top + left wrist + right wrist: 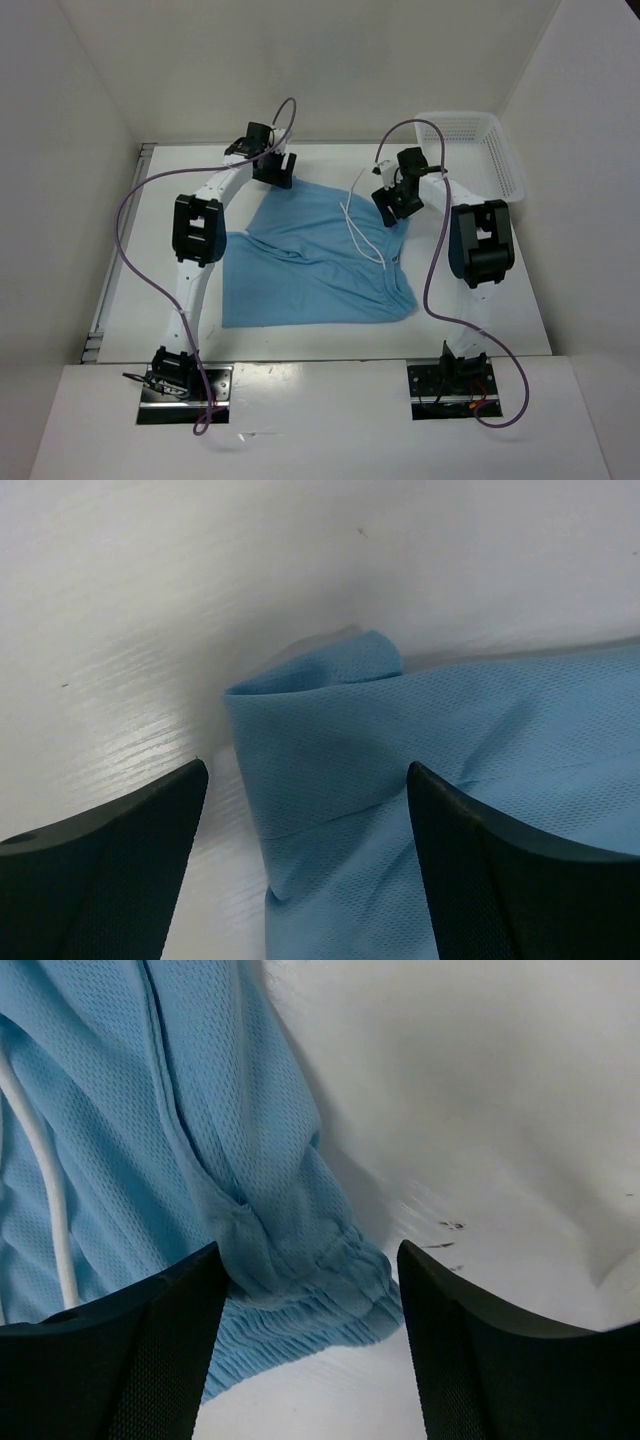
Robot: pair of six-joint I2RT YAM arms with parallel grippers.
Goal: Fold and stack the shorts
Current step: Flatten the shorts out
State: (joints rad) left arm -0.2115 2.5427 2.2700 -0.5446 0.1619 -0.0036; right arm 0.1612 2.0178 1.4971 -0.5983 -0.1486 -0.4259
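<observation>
Risk: left hand (305, 764) and right hand (308, 1244), fingers apart, straddled upper corners of shorts (310, 270) in top view; closing shallow could catch one layer only and skew fold.

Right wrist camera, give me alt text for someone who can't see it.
Light blue mesh shorts fill the left of the frame, their gathered waistband lying between the open black fingers of the right gripper. A white drawstring runs down the left edge; white table shows on the right.
</observation>
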